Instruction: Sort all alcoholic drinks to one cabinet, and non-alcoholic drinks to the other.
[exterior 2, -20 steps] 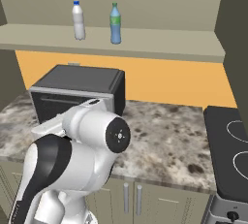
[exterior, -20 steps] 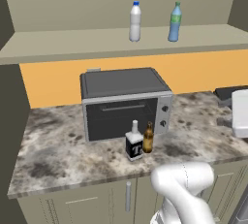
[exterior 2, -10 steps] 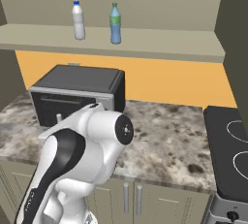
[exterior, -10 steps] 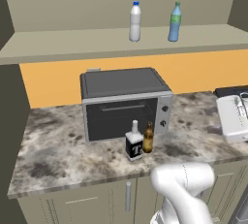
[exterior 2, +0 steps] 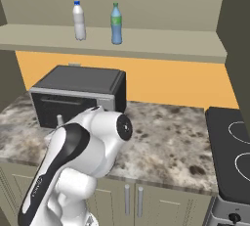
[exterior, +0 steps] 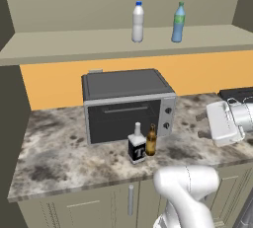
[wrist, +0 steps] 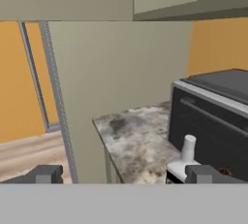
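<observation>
The hand (wrist: 121,174), fingers spread and holding nothing, is still some way to the right of the square "T" bottle (exterior: 137,144) and brown beer bottle (exterior: 151,140), which stand near the counter (exterior: 59,158) front edge before the microwave (exterior: 126,103). Centre the spread fingers on one bottle's body, clear of its touching neighbour. The white bottle (exterior: 138,22) and blue bottle (exterior: 178,22) stand on the shelf (exterior: 74,44).

Four bottles in all. Two stand on the shelf (exterior: 74,44): one white bottle (exterior: 138,22) and one blue bottle (exterior: 178,22). Two more stand on the bench (exterior: 69,158): one square "T" bottle (exterior: 137,144) and one beer bottle (exterior: 151,140). One microwave (exterior: 126,103), one stove (exterior 2: 229,151).
</observation>
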Motion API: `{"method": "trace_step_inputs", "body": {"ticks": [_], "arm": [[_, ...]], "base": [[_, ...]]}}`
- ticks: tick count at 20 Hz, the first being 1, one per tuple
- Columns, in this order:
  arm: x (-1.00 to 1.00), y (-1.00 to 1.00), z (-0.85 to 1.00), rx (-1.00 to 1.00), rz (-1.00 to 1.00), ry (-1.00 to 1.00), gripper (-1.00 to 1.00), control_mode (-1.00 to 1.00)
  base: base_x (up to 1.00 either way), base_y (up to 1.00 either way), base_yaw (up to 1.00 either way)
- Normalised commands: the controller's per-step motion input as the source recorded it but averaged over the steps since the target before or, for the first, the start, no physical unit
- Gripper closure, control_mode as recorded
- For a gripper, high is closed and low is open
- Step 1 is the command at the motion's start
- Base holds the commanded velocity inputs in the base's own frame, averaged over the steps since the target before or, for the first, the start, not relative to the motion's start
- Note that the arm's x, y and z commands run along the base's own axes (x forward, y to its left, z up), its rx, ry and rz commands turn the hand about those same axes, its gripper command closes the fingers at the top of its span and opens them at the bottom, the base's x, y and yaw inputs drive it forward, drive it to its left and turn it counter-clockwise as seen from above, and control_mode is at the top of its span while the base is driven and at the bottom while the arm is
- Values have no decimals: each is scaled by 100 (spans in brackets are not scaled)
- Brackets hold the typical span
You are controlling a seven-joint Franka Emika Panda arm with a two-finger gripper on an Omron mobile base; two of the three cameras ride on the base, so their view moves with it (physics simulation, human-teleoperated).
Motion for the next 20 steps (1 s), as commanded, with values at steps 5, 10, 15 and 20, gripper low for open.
{"method": "trace_step_inputs", "body": {"ticks": [5, 10, 15, 20], "arm": [[39, 12, -45, 0, 3, 4, -100, -100], [32, 10, -44, 2, 5, 3, -100, -100], [30, 4, -35, 5, 7, 3, -100, -100], [25, 0, -24, 7, 9, 1, -100, -100]], "base": [[0, 0, 0], [0, 0, 0], [0, 0, 0], [0, 0, 0]]}}
